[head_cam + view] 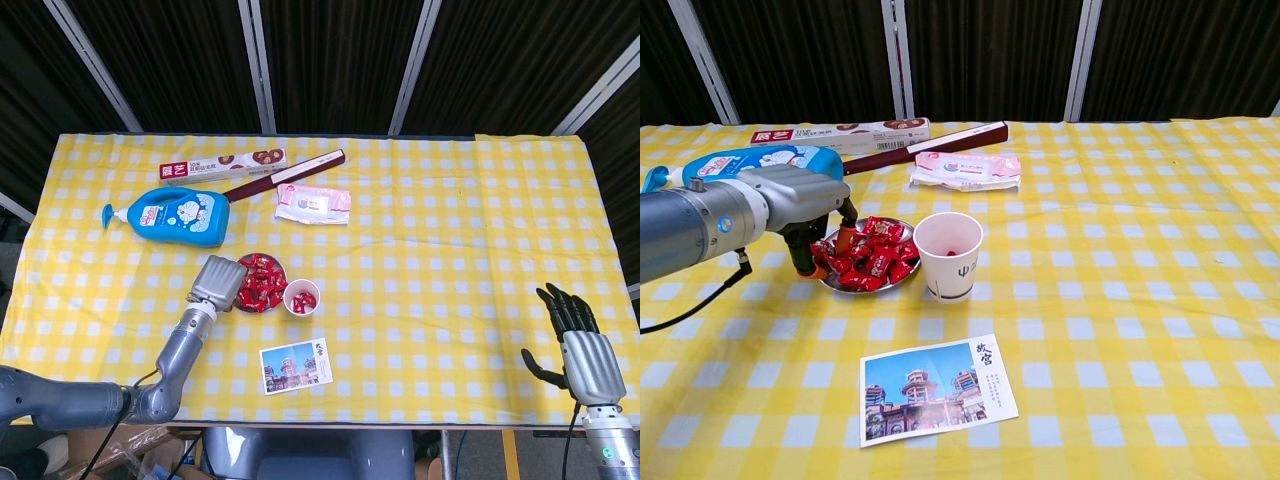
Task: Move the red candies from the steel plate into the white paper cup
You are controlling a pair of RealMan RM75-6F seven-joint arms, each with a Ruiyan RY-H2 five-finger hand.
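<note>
A small steel plate (845, 286) heaped with red candies (876, 258) sits left of centre on the checked cloth. The white paper cup (949, 256) stands just to its right, touching or nearly touching it, with a few red candies (952, 252) inside. My left hand (805, 215) hangs over the plate's left edge, its orange fingertips (818, 269) pointing down and apart among the outer candies. In the head view the same hand (218, 280) covers the plate's left side. My right hand (578, 345) stands with its fingers spread at the front right edge, holding nothing.
A blue lotion bottle (750, 160) lies behind my left hand. At the back lie a biscuit box (222, 166), a long dark red box (285, 173) and a pink wipes pack (314, 204). A postcard (938, 388) lies in front of the cup.
</note>
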